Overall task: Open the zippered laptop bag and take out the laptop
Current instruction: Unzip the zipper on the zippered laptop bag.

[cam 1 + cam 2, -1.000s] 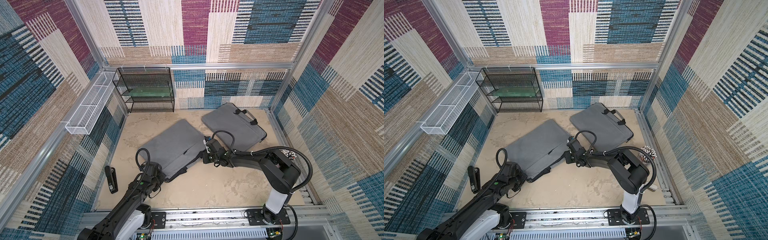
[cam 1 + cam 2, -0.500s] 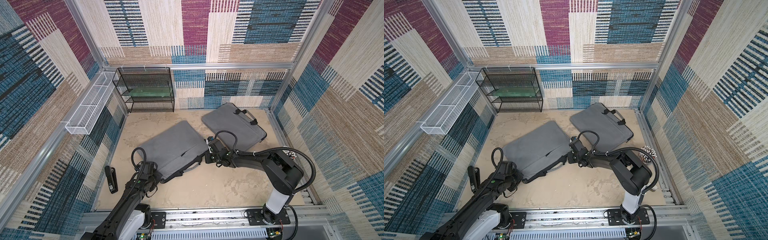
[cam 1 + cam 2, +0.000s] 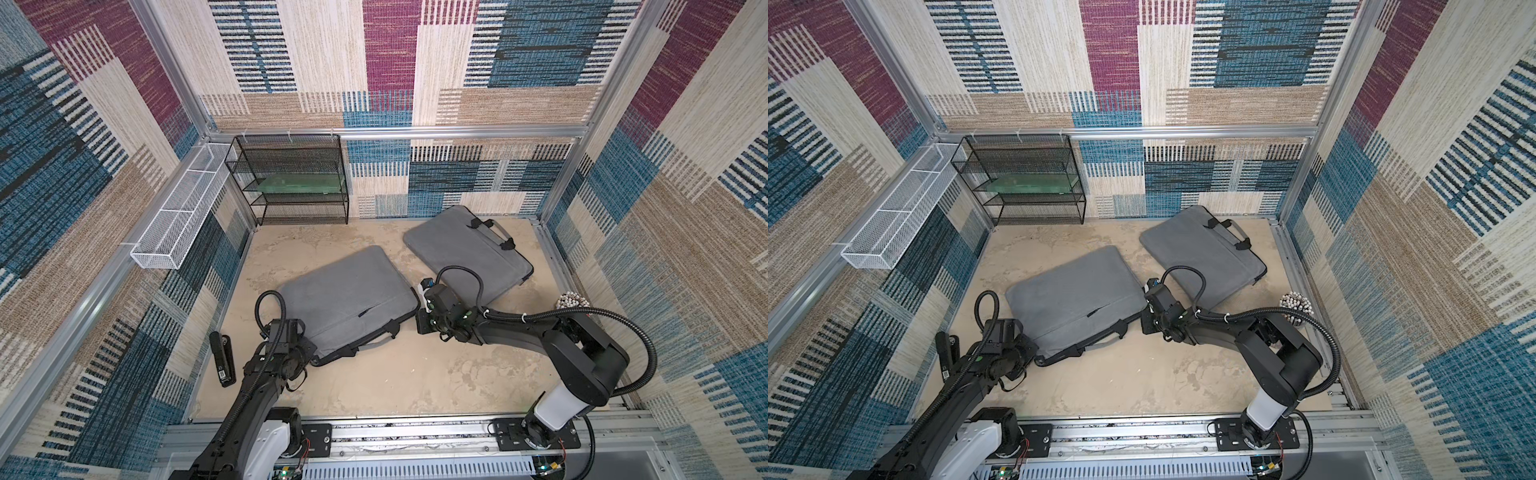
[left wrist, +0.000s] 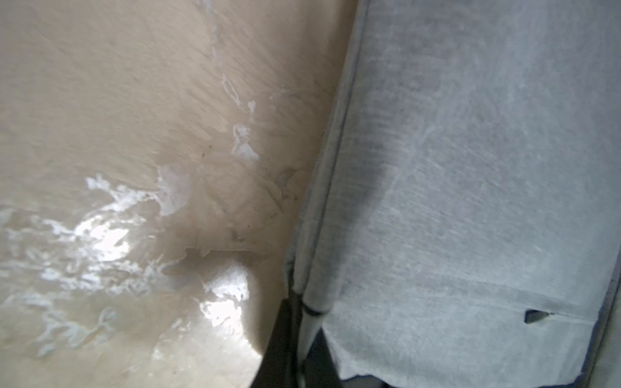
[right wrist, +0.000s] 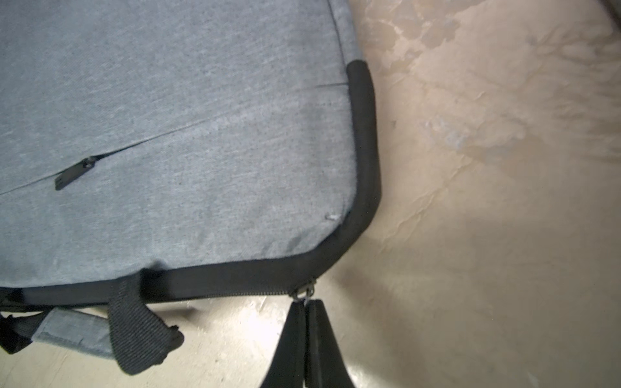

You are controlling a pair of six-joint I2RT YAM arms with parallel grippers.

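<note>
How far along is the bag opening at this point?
Done: both grippers have their holds. In hand: the right gripper pinches the zipper pull at a corner of the near bag; the left gripper clamps another corner. Left: the zipper looks closed beside the pull and no laptop shows, so unzipping and removal remain.

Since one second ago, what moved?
The right gripper, shut on the zipper pull, tugged it rightward toward the corner of the nearer laptop bag. The left gripper, pinching the bag's opposite corner, pulled slightly left. The farther laptop bag and mesh rack stayed put.
</note>
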